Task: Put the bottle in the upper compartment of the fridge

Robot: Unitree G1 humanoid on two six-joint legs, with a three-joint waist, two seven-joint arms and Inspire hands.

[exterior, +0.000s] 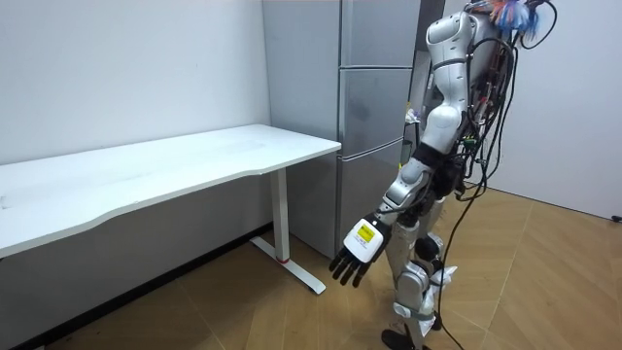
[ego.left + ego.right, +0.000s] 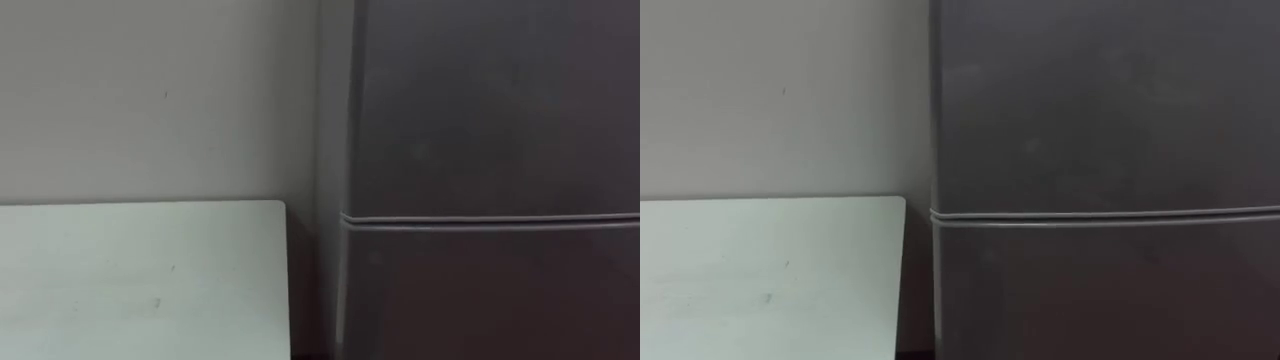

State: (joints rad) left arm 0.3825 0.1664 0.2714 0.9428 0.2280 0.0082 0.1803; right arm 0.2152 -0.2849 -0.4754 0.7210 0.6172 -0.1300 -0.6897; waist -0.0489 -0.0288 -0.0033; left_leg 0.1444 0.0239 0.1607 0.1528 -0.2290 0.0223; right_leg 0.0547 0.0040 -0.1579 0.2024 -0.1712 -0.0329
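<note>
The grey fridge (image 2: 490,130) stands right in front of me with its doors closed. A thin seam (image 2: 490,218) divides the upper door from the lower one. In the room view I stand upright facing the fridge (image 1: 374,117). My left hand (image 1: 355,255) hangs low at my side, open with relaxed fingers and nothing in it. A small pale shape (image 1: 409,117) pokes out in front of my chest near the fridge door; I cannot tell what it is.
A white table (image 2: 140,280) stands to my left, its corner close to the fridge's side, against a pale wall (image 2: 150,90). The table's white leg (image 1: 284,219) rests on a wooden floor (image 1: 525,282) that runs behind me.
</note>
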